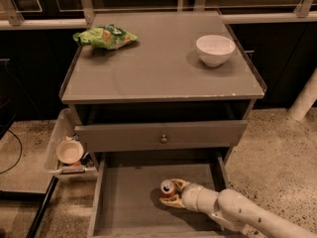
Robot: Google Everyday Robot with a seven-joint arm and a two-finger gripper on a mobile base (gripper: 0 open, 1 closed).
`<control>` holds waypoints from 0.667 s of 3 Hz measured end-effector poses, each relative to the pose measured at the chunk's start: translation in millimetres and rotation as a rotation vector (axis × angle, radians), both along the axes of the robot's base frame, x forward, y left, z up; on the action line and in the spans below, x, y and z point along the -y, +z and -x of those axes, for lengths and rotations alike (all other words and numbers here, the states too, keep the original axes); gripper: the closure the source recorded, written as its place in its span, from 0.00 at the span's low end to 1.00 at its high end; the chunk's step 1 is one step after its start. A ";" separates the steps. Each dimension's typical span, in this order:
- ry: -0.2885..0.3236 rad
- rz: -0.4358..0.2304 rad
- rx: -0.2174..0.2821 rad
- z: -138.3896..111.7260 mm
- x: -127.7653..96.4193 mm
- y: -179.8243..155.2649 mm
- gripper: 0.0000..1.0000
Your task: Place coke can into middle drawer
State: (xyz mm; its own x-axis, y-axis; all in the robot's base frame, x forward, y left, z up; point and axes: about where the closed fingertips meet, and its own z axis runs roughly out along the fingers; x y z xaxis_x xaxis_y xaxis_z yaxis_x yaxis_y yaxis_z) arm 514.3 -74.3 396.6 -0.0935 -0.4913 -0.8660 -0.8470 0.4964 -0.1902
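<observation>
The coke can (168,188), red with a silver top, stands upright on the floor of the open middle drawer (129,202), right of its centre. My gripper (172,194) reaches in from the lower right on a white arm, low inside the drawer. Its tan fingers (178,184) wrap the can on the right and front. The can's base looks to be on or just above the drawer floor.
A closed drawer front with a round knob (163,139) sits above the open drawer. On the cabinet top lie a green chip bag (105,36) and a white bowl (215,49). A clear bin with a small bowl (69,151) hangs at the cabinet's left.
</observation>
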 end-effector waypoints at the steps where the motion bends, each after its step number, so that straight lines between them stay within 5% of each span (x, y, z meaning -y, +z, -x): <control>1: 0.000 -0.002 0.000 -0.7 0.3 -0.7 0.82; 2: 0.000 -0.002 0.000 -0.7 0.3 -0.7 0.59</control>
